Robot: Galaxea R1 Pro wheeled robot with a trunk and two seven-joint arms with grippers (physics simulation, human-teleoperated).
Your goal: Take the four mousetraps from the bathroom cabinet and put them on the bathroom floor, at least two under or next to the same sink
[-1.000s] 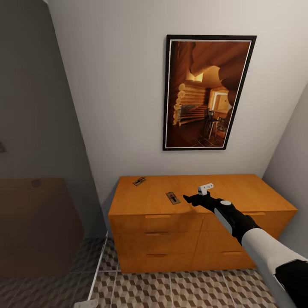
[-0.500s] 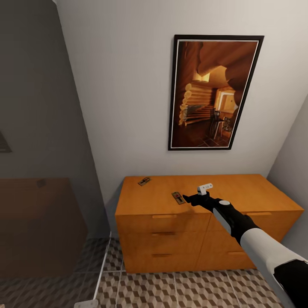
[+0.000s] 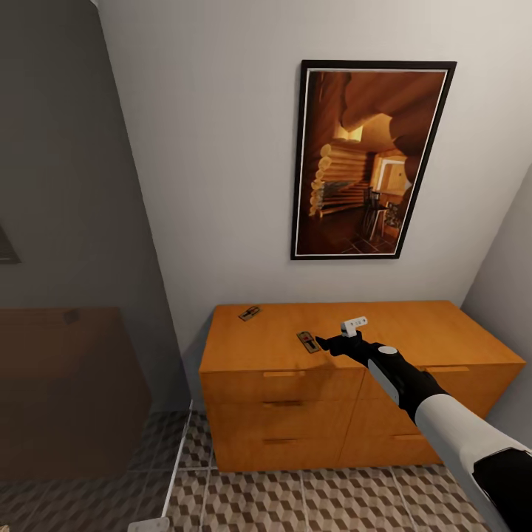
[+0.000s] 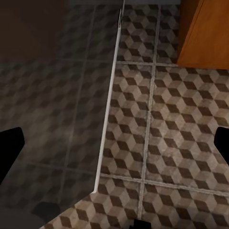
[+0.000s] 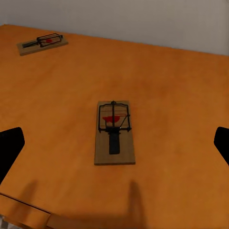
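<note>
Bathroom floor: cube-pattern tiles along the lower frame. Cabinet stands on it at lower centre, against the white wall. Right gripper, jaws wide, hovers over the cabinet top just beside the near mousetrap. Far mousetrap lies near the rear left corner. Framed picture hangs above. Left gripper, jaws wide, faces floor tiles.

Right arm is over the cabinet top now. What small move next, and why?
Probably ease the right gripper straight down onto the nearer mousetrap. In the right wrist view that trap lies flat on the cabinet, centred between the open fingers, which sit wide of it and not yet touching. The second mousetrap lies farther back and can wait.
</note>
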